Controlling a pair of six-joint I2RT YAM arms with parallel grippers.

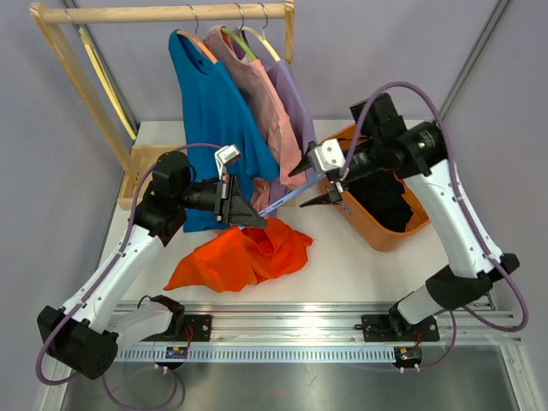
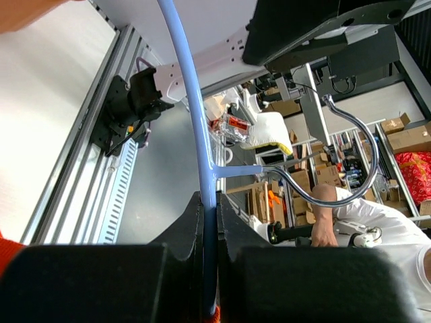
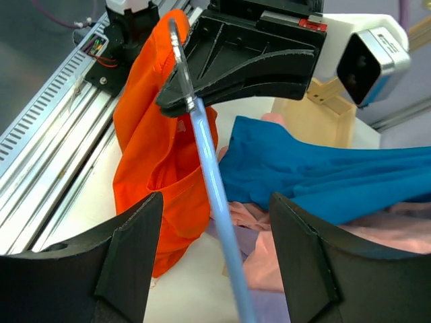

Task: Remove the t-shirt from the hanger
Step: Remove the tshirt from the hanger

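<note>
Bright even light, soft shadows, sharp

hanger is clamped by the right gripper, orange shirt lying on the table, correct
Not quite: the left gripper clamps the hanger; the right gripper stands open around it, as the wrist views show. The orange shirt hangs from the hanger, above the table.

Your right claw (image 3: 214,202) stands wide open, the pale blue hanger (image 3: 207,168) running up between its fingers, touching neither. Ahead, the left gripper (image 3: 183,101) clamps it. Orange t-shirt (image 3: 145,155) left, blue shirt (image 3: 323,182) right.
</note>
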